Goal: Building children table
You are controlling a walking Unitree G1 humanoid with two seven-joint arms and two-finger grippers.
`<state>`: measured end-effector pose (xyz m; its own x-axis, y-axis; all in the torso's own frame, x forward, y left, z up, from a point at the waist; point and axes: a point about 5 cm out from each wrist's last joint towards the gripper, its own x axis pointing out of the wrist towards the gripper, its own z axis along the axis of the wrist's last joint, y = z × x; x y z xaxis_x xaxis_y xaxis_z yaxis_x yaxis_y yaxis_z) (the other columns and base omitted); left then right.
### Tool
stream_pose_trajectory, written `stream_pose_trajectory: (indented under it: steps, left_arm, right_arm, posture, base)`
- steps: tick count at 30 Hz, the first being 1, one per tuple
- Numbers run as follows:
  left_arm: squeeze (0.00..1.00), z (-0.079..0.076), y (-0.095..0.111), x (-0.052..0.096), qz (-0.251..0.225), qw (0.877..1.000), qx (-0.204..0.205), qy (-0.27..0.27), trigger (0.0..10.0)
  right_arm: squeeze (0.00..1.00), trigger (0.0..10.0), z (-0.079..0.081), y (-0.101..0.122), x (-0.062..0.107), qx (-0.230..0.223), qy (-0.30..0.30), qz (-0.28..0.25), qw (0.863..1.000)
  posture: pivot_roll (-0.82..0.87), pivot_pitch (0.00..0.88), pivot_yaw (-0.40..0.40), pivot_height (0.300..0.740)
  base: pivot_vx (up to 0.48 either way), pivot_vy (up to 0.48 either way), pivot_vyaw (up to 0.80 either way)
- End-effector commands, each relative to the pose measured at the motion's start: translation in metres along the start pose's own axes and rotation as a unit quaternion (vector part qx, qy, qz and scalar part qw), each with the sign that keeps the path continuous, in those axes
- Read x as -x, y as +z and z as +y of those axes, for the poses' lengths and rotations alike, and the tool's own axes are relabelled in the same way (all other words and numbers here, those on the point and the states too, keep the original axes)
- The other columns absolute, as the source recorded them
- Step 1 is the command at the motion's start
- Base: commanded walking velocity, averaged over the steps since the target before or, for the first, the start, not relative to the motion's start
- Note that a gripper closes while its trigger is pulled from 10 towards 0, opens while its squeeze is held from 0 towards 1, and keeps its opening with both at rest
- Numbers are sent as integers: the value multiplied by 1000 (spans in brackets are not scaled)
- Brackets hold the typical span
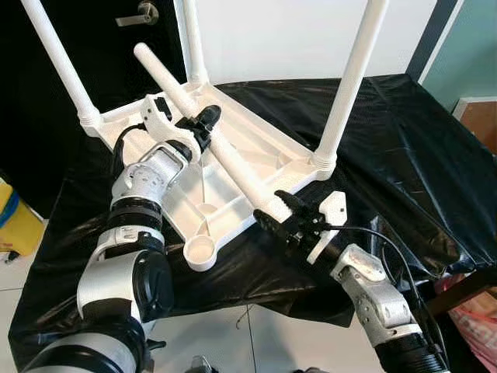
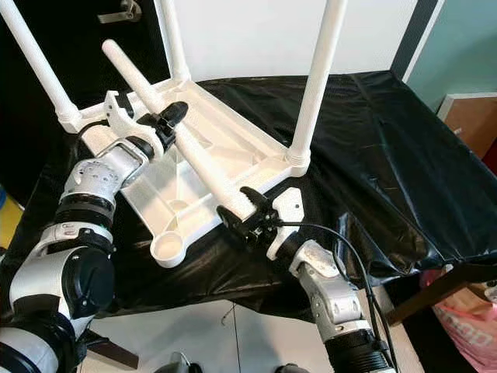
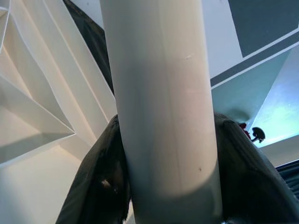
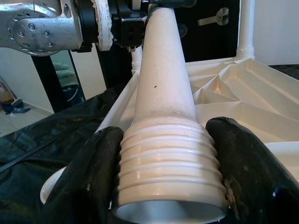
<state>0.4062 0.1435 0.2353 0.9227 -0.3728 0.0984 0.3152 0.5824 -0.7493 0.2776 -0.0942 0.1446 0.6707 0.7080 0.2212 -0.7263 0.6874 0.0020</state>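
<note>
Tabletop (image 1: 233,167) lies upside down on the black sheet (image 1: 404,155), and you can see three white legs already standing up from its corners at 10, 12 and 2 o'clock. The fourth socket (image 1: 199,252), a round cup at the near corner at about 7 o'clock, holds no leg.

You have the loose leg (image 1: 210,124) held off the tabletop between both arms, slanting from 11 o'clock down towards 5 o'clock above the ribbed underside. Your left gripper (image 1: 203,120) is clamped round the smooth shaft about halfway along; in the left wrist view the shaft fills the gap between the two black fingers (image 3: 100,182). Your right gripper (image 1: 281,211) is clamped on the threaded end (image 4: 168,175), with the fingers (image 4: 247,163) pressed against the ridges on either side and the hollow mouth of the leg facing the wrist camera.

That threaded end sits just past the near edge of the tabletop, to the 3 o'clock side of the socket and apart from it. A door handle (image 1: 140,14) shows at 11 o'clock behind the table.
</note>
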Motion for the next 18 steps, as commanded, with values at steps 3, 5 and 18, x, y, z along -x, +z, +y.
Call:
stream_pose_trajectory:
  steps: [3, 5, 18]
  left_arm:
    - [0, -5, -7, -1, 26, 998, -3, -54, 0]
    - [0, -5, -7, -1, 26, 998, -3, -54, 0]
    - [0, -54, 25, -4, -25, 988, -121, -94, 10000]
  right_arm:
    - [549, 10000, -4, 2, 2, 13, -9, 3, 1000]
    - [549, 10000, -4, 2, 2, 13, -9, 3, 1000]
    - [0, 10000, -28, 15, 6, -13, -95, -11, 995]
  posture:
    - [-140, 0, -2, 740]
    - [-140, 0, -2, 740]
    - [-144, 0, -16, 740]
  base:
    - [0, 0, 0]
    - [0, 0, 0]
    - [0, 0, 0]
